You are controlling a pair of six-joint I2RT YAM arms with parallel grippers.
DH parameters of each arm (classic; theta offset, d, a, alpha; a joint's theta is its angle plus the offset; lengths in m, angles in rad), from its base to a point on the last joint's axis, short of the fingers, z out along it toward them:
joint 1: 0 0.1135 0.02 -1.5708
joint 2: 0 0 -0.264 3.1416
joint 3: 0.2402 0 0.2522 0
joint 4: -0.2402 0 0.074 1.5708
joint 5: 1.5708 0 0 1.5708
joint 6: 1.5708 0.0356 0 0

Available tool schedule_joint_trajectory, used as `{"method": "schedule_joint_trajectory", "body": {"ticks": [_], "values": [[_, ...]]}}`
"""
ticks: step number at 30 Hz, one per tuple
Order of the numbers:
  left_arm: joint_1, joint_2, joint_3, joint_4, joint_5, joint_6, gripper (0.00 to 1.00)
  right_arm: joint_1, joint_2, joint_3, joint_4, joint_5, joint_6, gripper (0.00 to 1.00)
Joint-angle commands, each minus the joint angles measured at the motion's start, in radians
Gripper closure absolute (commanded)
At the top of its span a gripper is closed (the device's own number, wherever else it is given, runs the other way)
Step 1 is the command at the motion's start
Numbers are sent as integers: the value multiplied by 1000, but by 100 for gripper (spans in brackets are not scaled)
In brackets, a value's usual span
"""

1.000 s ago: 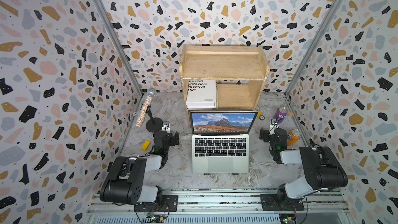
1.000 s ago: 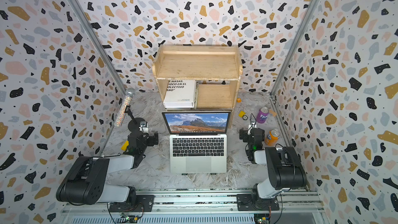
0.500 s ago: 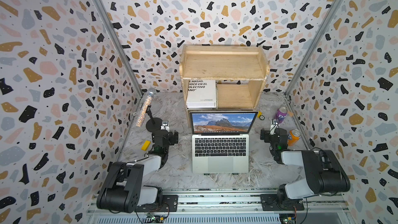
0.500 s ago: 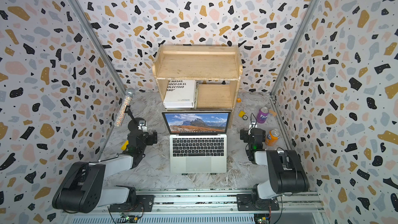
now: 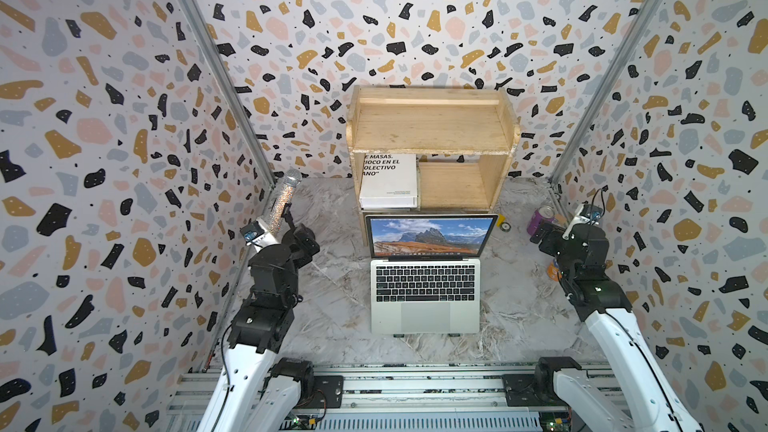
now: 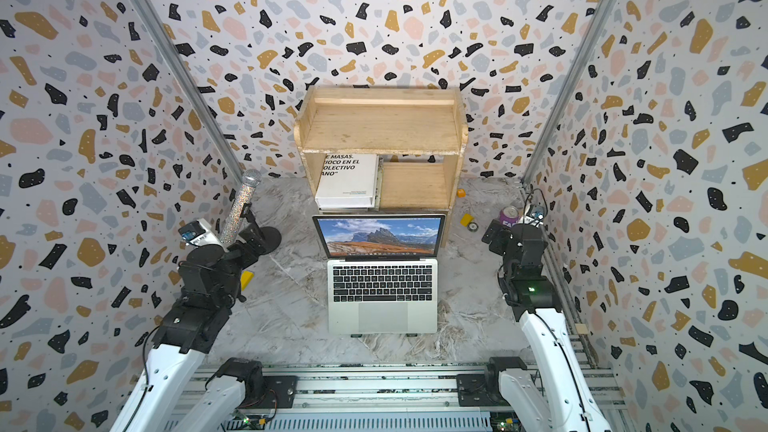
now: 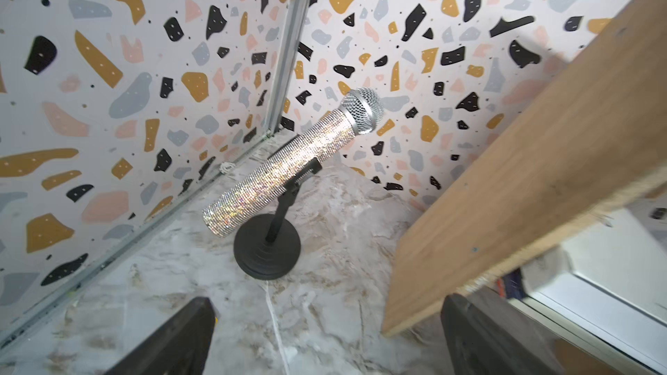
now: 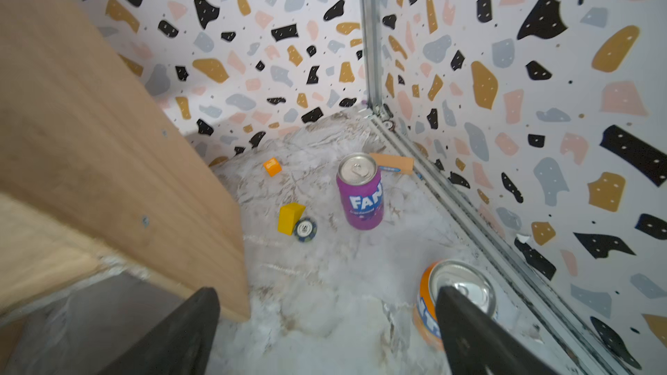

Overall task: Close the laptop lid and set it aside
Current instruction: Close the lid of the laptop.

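Terrazzo walls (image 5: 104, 118) enclose a marbled tabletop (image 5: 332, 284). Left gripper (image 7: 325, 304) hovers empty, jaws spread, facing the microphone (image 7: 288, 160). The laptop (image 5: 425, 313) sits centred, laptop lid (image 5: 430, 235) raised, before the wooden shelf (image 5: 432, 126). Right gripper (image 8: 326, 290), jaws spread, empty, near the purple can (image 8: 361, 196).

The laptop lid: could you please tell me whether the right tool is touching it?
Apart. Both top views show marble tabletop between the laptop lid and the open right tool, near the purple can.
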Motion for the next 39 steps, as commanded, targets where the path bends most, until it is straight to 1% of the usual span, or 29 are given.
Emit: {"method": "schedule_joint_trajectory", "body": {"ticks": [1,4,7,11,13,14,16,19,21,26,29,34,39], "values": [[-1,-24,151,-252,207,-67,0,-1,-39,136,-351,-230,46,6],[-1,40,318,-361,380,-98,0,-2,-59,256,-457,-364,45,8],[-1,111,431,-395,534,-158,0,-1,-57,385,-545,-468,45,9],[-2,182,504,-366,693,-248,0,-1,-13,544,-616,-635,76,13],[-2,217,524,-354,736,-261,0,-1,26,591,-617,-735,114,14],[-1,236,532,-349,756,-291,0,-1,42,609,-616,-771,135,15],[-1,272,542,-345,788,-304,0,-1,86,627,-608,-825,166,18],[-3,307,534,-326,830,-325,0,0,114,615,-565,-871,209,21],[-2,314,523,-305,834,-339,0,0,118,592,-535,-889,238,22],[-6,345,516,-245,845,-384,0,0,120,556,-477,-889,277,24],[-16,368,527,-232,843,-387,0,2,137,545,-452,-896,293,27],[-33,389,529,-218,836,-384,0,9,159,529,-412,-882,314,28],[-52,412,528,-213,822,-375,2,33,197,521,-390,-858,314,28]]}}
